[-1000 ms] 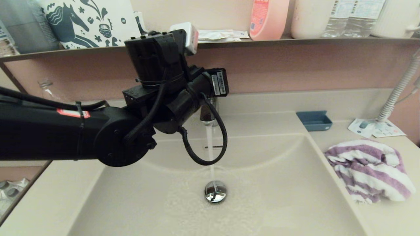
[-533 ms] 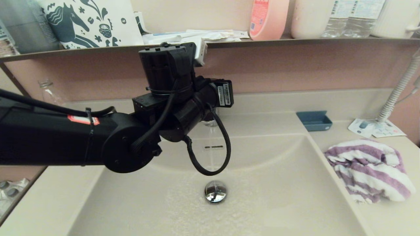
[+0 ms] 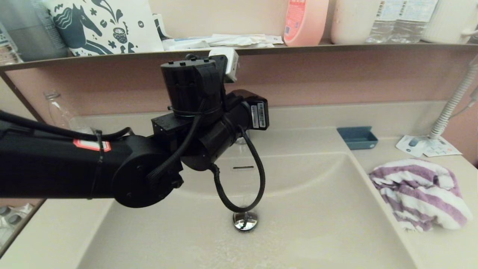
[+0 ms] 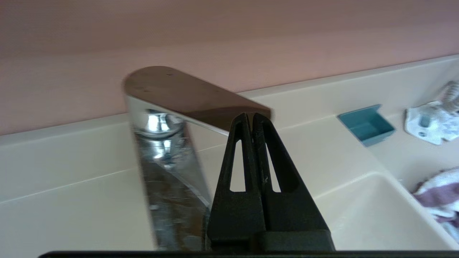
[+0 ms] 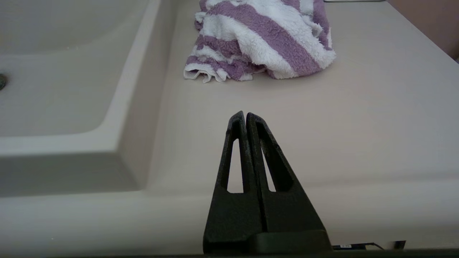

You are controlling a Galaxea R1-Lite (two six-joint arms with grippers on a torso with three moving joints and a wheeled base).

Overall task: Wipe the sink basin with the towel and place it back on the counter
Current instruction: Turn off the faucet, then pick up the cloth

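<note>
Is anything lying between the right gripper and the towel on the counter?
Nothing visible: the shut right gripper faces the towel across bare counter.

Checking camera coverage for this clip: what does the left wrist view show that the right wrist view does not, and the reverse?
Left wrist view only: the shut left gripper at the chrome faucet lever, and a blue tray by the back edge.
Right wrist view only: the shut right gripper low above bare counter, and an edge of the drain plug.
Both: the striped towel bunched on the counter, and part of the sink basin.
</note>
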